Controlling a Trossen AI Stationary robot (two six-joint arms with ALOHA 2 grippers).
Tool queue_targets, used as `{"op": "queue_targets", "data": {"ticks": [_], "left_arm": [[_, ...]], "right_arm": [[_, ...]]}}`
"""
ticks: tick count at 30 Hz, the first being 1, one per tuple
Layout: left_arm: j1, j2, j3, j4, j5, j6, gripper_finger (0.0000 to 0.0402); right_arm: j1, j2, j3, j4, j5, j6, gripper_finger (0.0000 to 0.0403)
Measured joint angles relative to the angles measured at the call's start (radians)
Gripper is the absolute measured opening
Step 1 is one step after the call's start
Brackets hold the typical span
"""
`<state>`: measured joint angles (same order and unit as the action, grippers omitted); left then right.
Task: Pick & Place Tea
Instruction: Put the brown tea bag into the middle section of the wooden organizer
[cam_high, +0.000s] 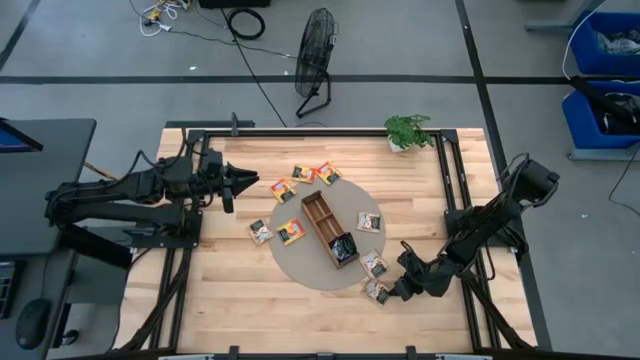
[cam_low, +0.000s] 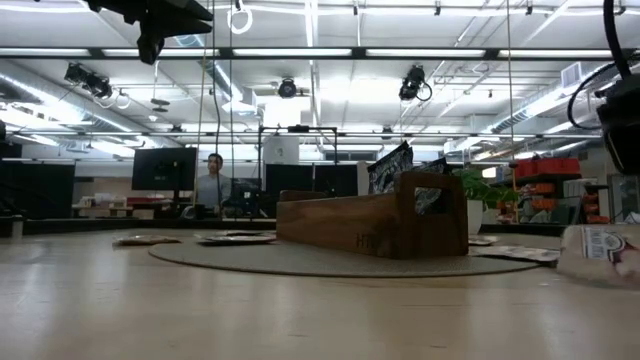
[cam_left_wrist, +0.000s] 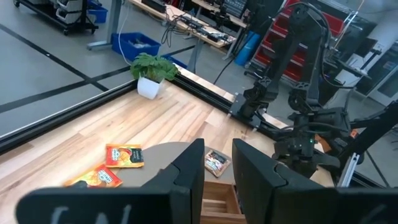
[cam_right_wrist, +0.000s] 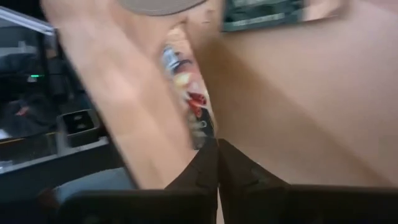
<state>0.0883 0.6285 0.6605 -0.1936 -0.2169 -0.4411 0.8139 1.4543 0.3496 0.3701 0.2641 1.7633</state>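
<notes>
A long wooden tray (cam_high: 330, 228) stands on a round grey mat (cam_high: 300, 262), with dark sachets in its near compartment. Several tea sachets lie flat around it, orange ones (cam_high: 303, 174) at the far left and pale ones (cam_high: 374, 264) at the near right. My right gripper (cam_high: 388, 292) is low at the mat's near right edge, shut on one pale sachet (cam_right_wrist: 186, 93), which in the low view stands tilted up (cam_low: 600, 255). My left gripper (cam_left_wrist: 217, 149) hangs open above the table's left side (cam_high: 240, 185), holding nothing. My right gripper pinches the pale sachet by its near edge (cam_right_wrist: 204, 134) between its two fingers. The fingers slant down at it from the table's near right side. The sachet shows edge-on and runs away from the fingertips, tipped up off the wood, its lower edge (cam_low: 600, 278) close to the table.
A small potted plant (cam_high: 407, 131) stands at the far edge. Dark frame rails (cam_high: 450, 180) run along the table's sides. A second pale sachet (cam_high: 369, 221) lies on the mat right of the tray. A person (cam_low: 212, 180) sits far off in the room.
</notes>
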Motion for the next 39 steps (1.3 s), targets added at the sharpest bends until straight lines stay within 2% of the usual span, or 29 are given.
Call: {"op": "queue_targets", "data": {"ticks": [5,9,17,27,34,39], "left_arm": [[0.0,0.0,0.0,0.0,0.015,-0.056,0.0084],[0.0,0.0,0.0,0.002,0.049,-0.099,0.0085],[-0.001,0.037,0.0,0.016,0.194,-0.128,0.0085],[-0.004,0.156,0.0,0.038,0.282,-0.116,0.0085],[-0.004,0.156,0.0,0.048,0.294,-0.105,0.0085],[-0.004,0.196,0.0,0.126,0.379,-0.104,0.0085]], "right_arm": [[-0.01,-0.102,0.007,-0.038,-0.003,-0.007,0.0001],[-0.038,-0.196,0.077,-0.236,-0.042,-0.065,0.0001],[-0.129,-0.325,0.281,-0.638,-0.141,-0.222,0.0],[-0.295,-0.346,0.498,-0.913,-0.29,-0.42,0.0],[-0.448,-0.345,0.646,-1.108,-0.437,-0.598,0.0],[-0.573,-0.338,0.707,-1.156,-0.558,-0.715,0.0]]}}
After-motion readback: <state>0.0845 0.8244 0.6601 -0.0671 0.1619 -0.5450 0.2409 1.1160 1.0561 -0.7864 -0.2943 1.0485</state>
